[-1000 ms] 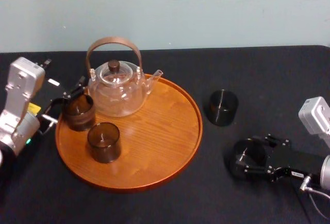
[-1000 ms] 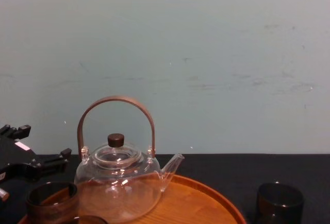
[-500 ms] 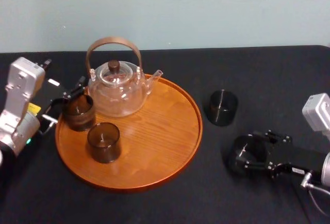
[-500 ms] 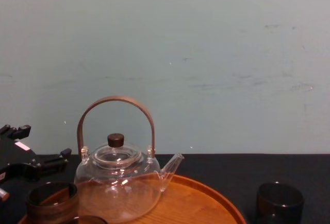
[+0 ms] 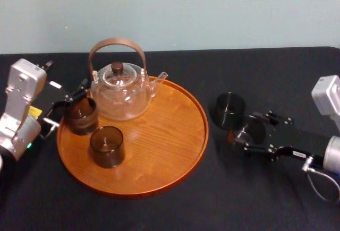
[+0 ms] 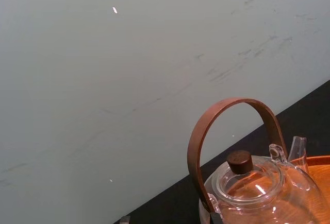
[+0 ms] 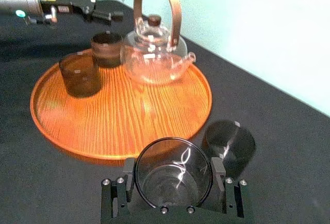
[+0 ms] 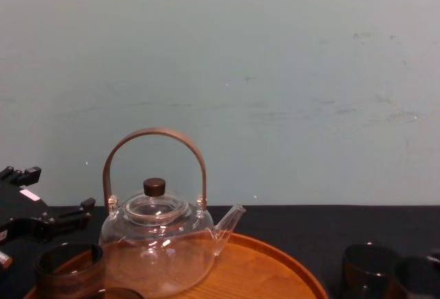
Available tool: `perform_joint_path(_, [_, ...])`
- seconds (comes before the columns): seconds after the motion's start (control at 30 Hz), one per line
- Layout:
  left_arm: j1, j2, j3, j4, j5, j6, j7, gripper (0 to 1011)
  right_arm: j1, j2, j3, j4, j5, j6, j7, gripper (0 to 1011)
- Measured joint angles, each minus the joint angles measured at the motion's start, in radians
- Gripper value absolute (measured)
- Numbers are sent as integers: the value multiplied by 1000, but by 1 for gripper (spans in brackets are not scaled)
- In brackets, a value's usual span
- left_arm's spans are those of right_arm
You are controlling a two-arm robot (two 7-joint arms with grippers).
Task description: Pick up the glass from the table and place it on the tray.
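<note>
Pale blue-green wall [image 8: 275, 72], plain, matte; faint grey scuff streaks, few tiny bright specks; even light.

Tray [image 5: 164, 135] orange-brown, wood-grained; glass [image 7: 173, 175] smoky-dark; table [image 5: 265, 82] black.

Silver-grey boxy housing clads the left arm [image 5: 24, 85], marked by a yellow label [image 5: 34, 111] and a small green light [image 5: 29, 146], ahead of the black left gripper [image 5: 69, 103]. The black right gripper [image 7: 173, 171] shows round silver screws [image 7: 161, 209], with a grey cable [image 5: 321, 184] looped behind it.
</note>
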Motion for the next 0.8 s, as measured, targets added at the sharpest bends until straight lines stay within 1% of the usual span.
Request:
perform_joint_path(0.23, [0, 0, 0, 0, 0, 0, 0, 1001, 65, -43, -31, 26, -4, -28, 16, 900])
perform_joint_path(0.27, [0, 0, 0, 0, 0, 0, 0, 1001, 80, -53, -40, 33, -5, -34, 20, 900])
perform_joint_path(0.37, [0, 0, 0, 0, 0, 0, 0, 1001, 101, -65, -53, 42, -7, -42, 26, 900])
perform_joint_path(0.4, [0, 0, 0, 0, 0, 0, 0, 1001, 117, -75, -63, 50, -10, -45, 31, 900])
perform_joint_path(0.47, [0, 0, 0, 0, 0, 0, 0, 1001, 132, -85, -72, 58, -12, -48, 32, 900])
perform_joint_path(0.53, [0, 0, 0, 0, 0, 0, 0, 1001, 160, -103, -90, 75, -18, -52, 36, 900])
perform_joint_path(0.7, [0, 0, 0, 0, 0, 0, 0, 1001, 190, -127, -111, 93, -23, -56, 40, 900])
perform_joint_path(0.8, [0, 0, 0, 0, 0, 0, 0, 1002, 219, -154, -139, 110, -27, -62, 48, 900])
